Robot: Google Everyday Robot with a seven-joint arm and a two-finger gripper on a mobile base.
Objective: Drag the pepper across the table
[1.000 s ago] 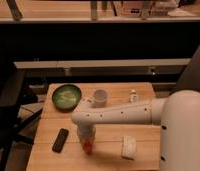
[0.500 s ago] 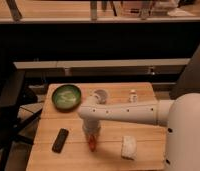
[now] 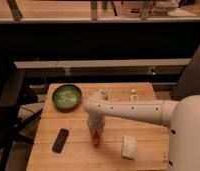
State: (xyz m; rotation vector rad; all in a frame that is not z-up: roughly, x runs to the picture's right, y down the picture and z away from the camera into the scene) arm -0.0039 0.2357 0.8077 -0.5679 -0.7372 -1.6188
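The pepper [image 3: 96, 139] is a small red-orange chili held in my gripper over the light wooden table [image 3: 78, 155], near the front middle. My white arm reaches in from the right and bends down over it. My gripper [image 3: 95, 132] points down right at the pepper's top end and holds it. The arm hides little of the gripper.
A black remote [image 3: 60, 140] lies left of the pepper. A white sponge-like block [image 3: 128, 147] lies to its right. A green bowl [image 3: 67, 96] sits at the back left. A white cup [image 3: 102, 94] and a small white bottle [image 3: 133, 93] stand at the back.
The gripper and the pepper have moved together toward the right and the table's back edge. The other objects have not moved.
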